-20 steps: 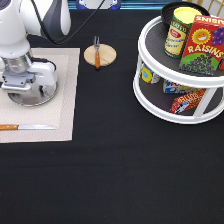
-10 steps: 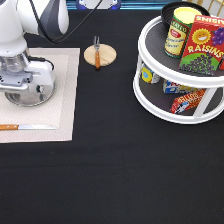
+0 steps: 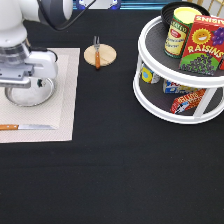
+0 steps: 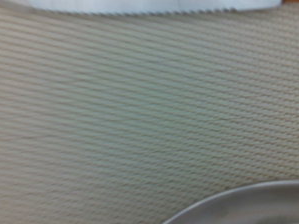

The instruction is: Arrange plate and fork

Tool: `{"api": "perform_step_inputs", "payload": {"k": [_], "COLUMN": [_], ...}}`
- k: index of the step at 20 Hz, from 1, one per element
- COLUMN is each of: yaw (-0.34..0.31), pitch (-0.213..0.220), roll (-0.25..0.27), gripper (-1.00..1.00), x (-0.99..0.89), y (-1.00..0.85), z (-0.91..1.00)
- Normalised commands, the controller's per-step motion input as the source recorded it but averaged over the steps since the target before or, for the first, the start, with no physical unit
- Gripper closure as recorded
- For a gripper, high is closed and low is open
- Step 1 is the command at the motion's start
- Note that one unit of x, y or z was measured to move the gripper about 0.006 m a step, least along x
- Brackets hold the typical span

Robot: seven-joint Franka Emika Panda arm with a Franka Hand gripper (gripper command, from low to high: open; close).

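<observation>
The silver plate [image 3: 31, 93] lies on the beige placemat [image 3: 65, 100] at the exterior view's left. My gripper [image 3: 22, 84] hangs directly over the plate's far rim and covers part of it. The wrist view shows a curve of the plate's rim [image 4: 255, 200] against the placemat's weave [image 4: 131, 115]. The fork [image 3: 97, 51], with its brown-orange handle, rests across a small round wooden disc [image 3: 100, 55] just past the placemat's upper right corner, well apart from the gripper.
A wooden-handled knife [image 3: 27, 127] lies along the placemat's near edge; its serrated blade [image 4: 153, 5] shows in the wrist view. A white two-tier turntable [image 3: 180, 75] with cans and a raisin box stands at the right. The table cloth is black.
The gripper has shifted slightly above the plate, and looks a little higher now. The plate, fork and knife have stayed where they were.
</observation>
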Motion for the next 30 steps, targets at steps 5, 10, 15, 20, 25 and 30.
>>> {"api": "perform_step_inputs", "payload": {"k": [5,10,15,20,25,30], "yaw": [0.0,0.0,-0.002,0.0,0.0,0.0], "pitch": [-0.074,-0.047,-0.013,-0.028,-0.066,-0.063], "roll": [-0.112,-0.126,-0.087,-0.093,-0.059,-0.021], "gripper": [-1.0,-1.0,-1.0,-1.0,-1.0,-1.0], "x": [-0.62,-0.59,-0.65,-0.75,-0.89,-0.95], "y": [0.69,0.83,0.84,0.78,0.61,0.55], "z": [0.16,0.07,-0.01,-0.01,0.0,-0.13]}}
